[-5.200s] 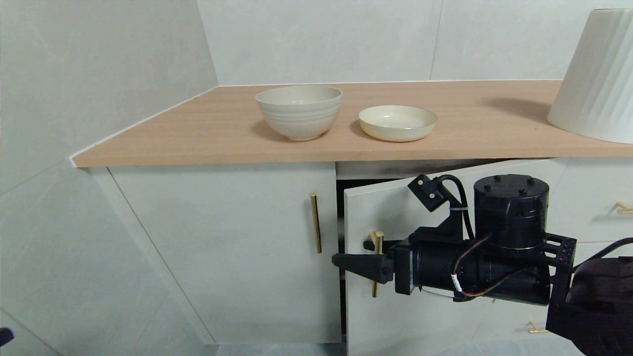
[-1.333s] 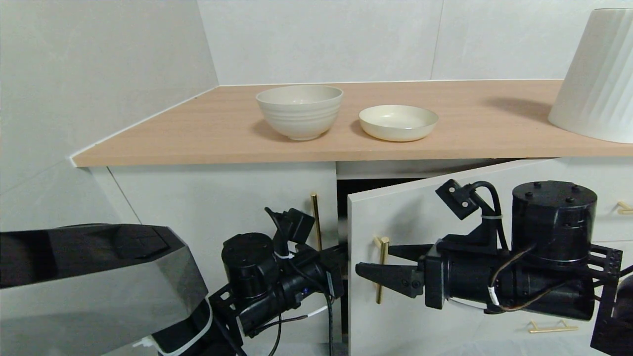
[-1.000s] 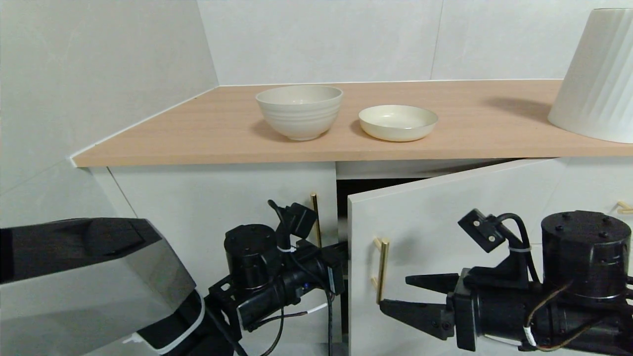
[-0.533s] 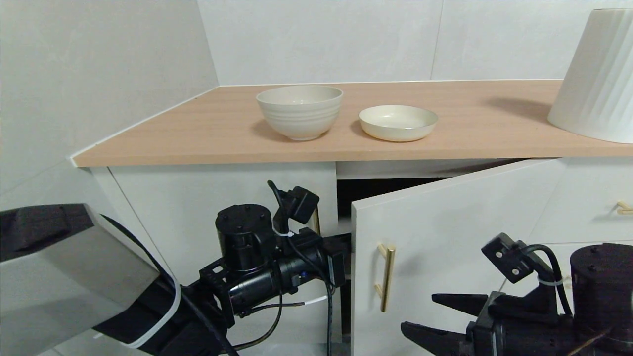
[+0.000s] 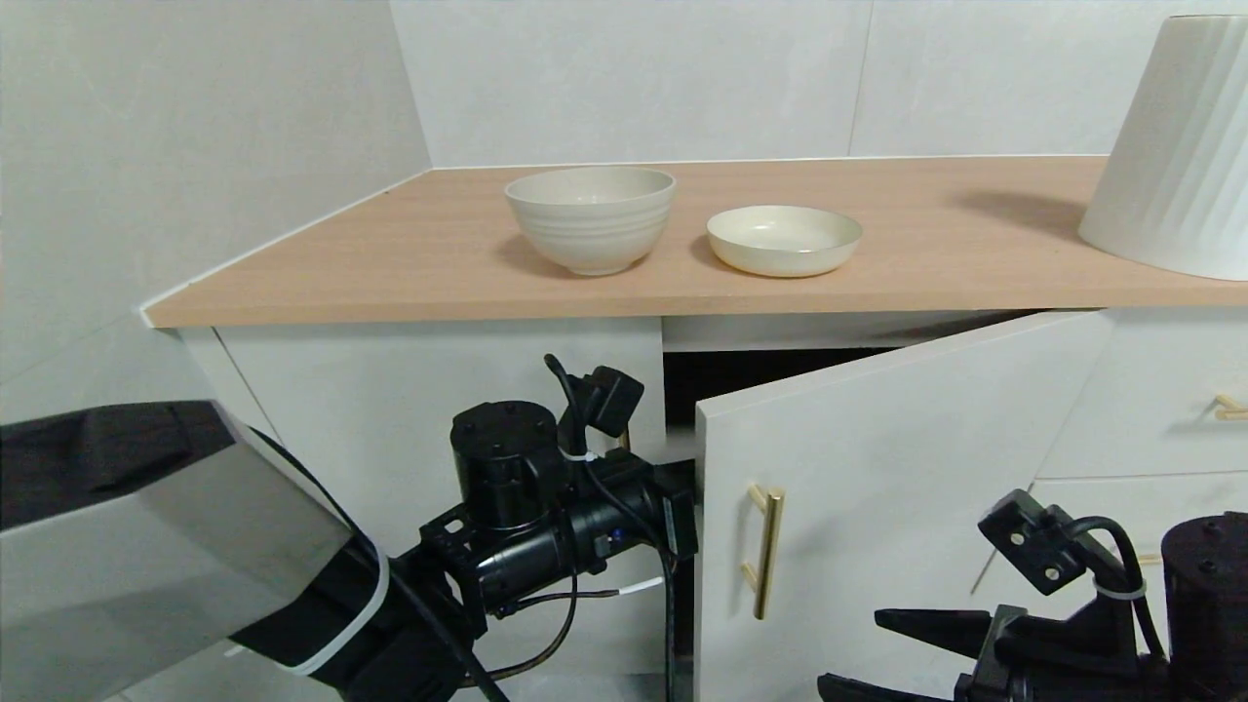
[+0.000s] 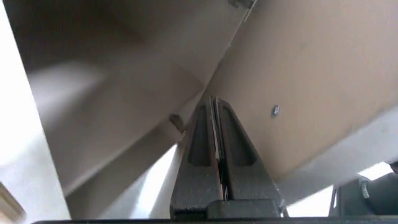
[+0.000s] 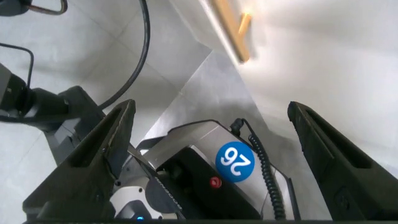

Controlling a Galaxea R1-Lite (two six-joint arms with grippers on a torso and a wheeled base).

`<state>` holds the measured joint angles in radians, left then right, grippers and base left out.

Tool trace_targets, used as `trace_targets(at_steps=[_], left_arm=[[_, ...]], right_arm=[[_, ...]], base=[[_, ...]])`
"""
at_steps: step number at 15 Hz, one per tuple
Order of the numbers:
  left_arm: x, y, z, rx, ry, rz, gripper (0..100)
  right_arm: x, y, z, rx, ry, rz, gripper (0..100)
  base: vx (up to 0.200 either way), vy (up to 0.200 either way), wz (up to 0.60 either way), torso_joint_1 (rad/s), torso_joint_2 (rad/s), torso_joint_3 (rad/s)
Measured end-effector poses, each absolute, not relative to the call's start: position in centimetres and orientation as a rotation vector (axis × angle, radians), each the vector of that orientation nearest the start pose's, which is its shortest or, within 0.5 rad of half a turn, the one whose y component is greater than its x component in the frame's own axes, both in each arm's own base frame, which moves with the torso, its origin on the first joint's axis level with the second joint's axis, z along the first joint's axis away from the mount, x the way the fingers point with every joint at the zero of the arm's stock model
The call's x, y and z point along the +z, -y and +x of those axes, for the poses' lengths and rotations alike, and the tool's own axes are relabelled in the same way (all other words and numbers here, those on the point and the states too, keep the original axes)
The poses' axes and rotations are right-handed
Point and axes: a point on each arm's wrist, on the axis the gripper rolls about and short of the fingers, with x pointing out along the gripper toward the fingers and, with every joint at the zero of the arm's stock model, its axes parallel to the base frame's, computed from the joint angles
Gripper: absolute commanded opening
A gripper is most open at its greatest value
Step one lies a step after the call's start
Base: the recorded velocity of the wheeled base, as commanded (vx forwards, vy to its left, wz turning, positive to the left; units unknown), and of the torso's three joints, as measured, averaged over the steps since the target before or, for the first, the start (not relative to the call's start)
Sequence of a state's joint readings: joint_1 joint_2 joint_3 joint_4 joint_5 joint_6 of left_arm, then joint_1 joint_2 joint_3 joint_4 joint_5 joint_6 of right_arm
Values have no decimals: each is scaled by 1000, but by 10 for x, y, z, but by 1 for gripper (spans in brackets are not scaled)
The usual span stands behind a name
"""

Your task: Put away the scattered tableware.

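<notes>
A ribbed cream bowl (image 5: 590, 219) and a shallow cream dish (image 5: 784, 240) stand side by side on the wooden countertop (image 5: 390, 273). Below them a white cabinet door (image 5: 877, 468) with a gold handle (image 5: 767, 551) hangs ajar. My left arm's wrist (image 5: 585, 526) is at the gap by the door's edge. In the left wrist view my left gripper (image 6: 214, 99) is shut with nothing in it, inside the cabinet against the door's inner face. My right gripper (image 5: 850, 651) is low, in front of the door and right of the handle, open and apart from it (image 7: 210, 109).
A white pleated lampshade (image 5: 1180, 156) stands on the counter's right end. A shut cabinet door (image 5: 439, 409) is left of the gap. Drawers with gold handles (image 5: 1230, 408) lie to the right. A tiled wall closes off the left side.
My right gripper has let go of the door handle and dropped down and to the right. My left arm came in and pushed into the gap. The door has swung a little wider.
</notes>
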<state>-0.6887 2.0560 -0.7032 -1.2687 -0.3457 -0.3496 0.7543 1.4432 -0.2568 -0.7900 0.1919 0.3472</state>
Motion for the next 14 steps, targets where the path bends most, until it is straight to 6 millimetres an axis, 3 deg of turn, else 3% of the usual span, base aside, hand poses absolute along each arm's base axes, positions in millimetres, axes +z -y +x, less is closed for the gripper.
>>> trace_targets(at_steps=[3,13,14], left_arm=[[101,233,268,-1015,-271,-307,0],[94,241,278,-1010,-264,-310,0],[93,241,279,-1009,-264,-310,0]], right_arm=[[124,-133,135,855,-549,189,100],[121,-134,131,874,-560,174,100],[121,-134,131,875,-560,173,100]], base=[[-200,0,0,1,2,6],[0,0,0,0,0,0],[-200,0,0,2,2,2]])
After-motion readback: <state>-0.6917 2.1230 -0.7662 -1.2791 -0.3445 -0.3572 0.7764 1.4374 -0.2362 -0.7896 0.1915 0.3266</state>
